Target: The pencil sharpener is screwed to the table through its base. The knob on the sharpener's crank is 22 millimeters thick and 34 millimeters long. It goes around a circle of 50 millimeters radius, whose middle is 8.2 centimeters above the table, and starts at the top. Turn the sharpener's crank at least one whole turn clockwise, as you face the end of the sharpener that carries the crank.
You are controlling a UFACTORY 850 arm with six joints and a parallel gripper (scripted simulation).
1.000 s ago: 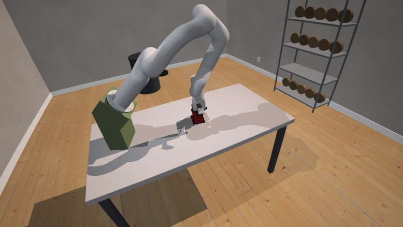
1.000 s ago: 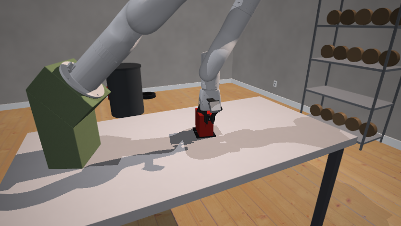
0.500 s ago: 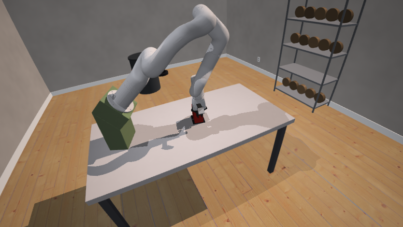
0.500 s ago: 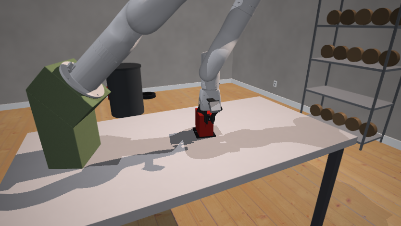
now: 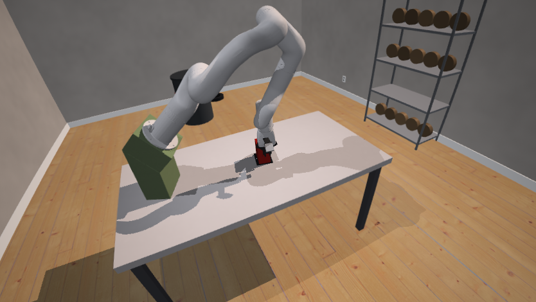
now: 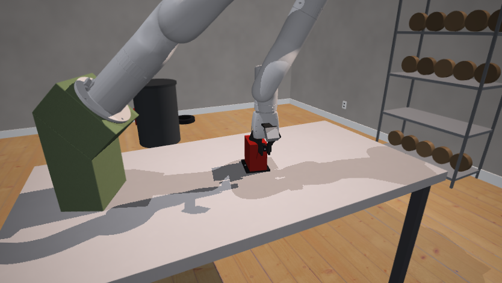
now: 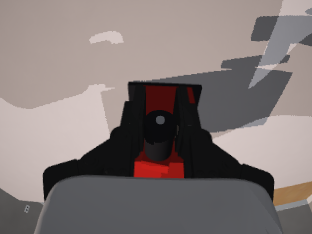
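The red pencil sharpener (image 5: 261, 157) (image 6: 253, 156) (image 7: 159, 96) stands on its black base near the middle of the white table (image 5: 319, 180) (image 6: 316, 196). My gripper (image 5: 267, 151) (image 6: 264, 147) (image 7: 160, 100) comes down from above at the sharpener's right-hand end. Its black fingers are shut on the crank's black knob (image 7: 159, 136), one finger on each side, as the wrist view shows. The knob sits below the sharpener's top edge, on the side facing the camera. In the top and exterior views the fingers hide the knob and the crank.
The arm's green pedestal (image 5: 150, 168) (image 6: 80, 158) stands on the table's left end. A black bin (image 5: 178, 78) (image 6: 156, 112) stands on the floor behind the table. A metal shelf (image 5: 416, 97) (image 6: 439, 119) with brown discs stands at the right.
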